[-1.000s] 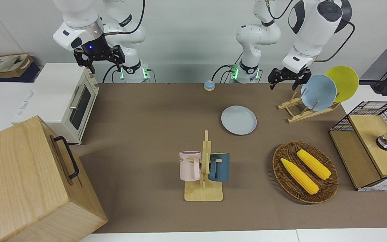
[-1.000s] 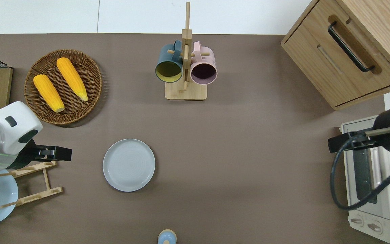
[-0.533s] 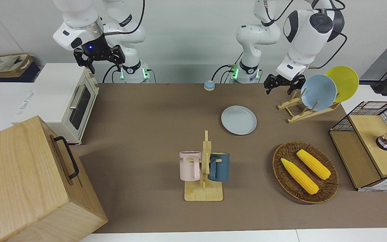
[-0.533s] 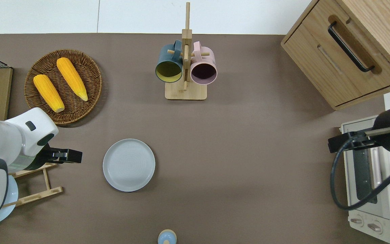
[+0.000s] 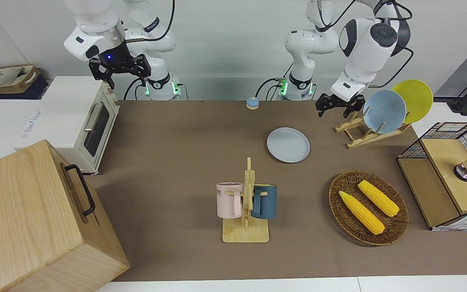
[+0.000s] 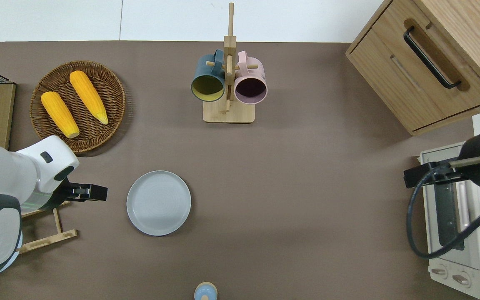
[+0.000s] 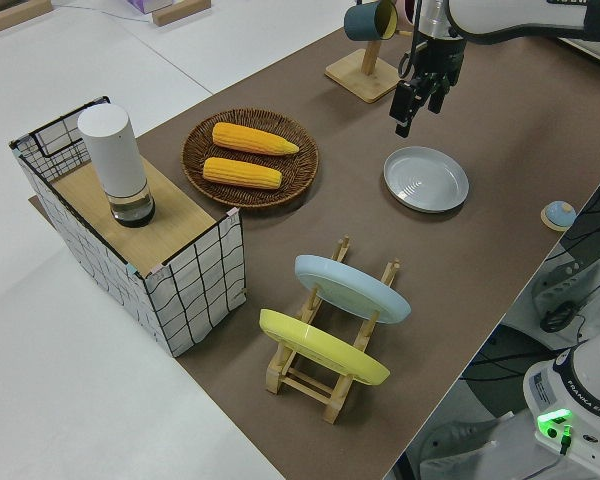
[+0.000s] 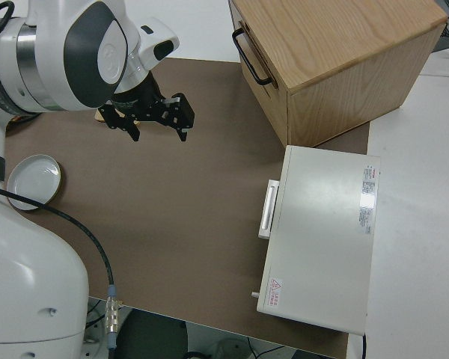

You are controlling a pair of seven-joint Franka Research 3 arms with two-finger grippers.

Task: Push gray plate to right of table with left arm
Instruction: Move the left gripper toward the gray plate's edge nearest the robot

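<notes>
Brown and matte, the worktop (image 6: 306, 200) carries everything, and the gray plate (image 6: 158, 203) serves as the landmark: it lies flat on the bare surface toward the left arm's end, touched by nothing.

Largest is the wooden cabinet (image 5: 35, 219) with a black handle, well apart from the plate at the right arm's end and farther from the robots. The white toaster oven (image 5: 71, 121) sits at that same end, nearer to the robots than the cabinet.

The left arm (image 5: 363, 44) reaches out above the worktop, and its tool (image 6: 92, 193) hangs in the air just beside the plate, toward the left arm's end; its fingers are spread with nothing between them. The right arm is parked, its tool (image 5: 120, 69) spread too.

A wicker basket (image 6: 111, 87) holding two corn cobs (image 6: 88, 96) lies farther from the robots than the plate. The wooden plate rack (image 5: 359, 134), with a light-blue plate (image 5: 384, 111) and a yellow plate (image 5: 414, 99), stands beside the gray plate at the left arm's end. The mug stand (image 6: 228, 112) is farther from the robots than the gray plate.
</notes>
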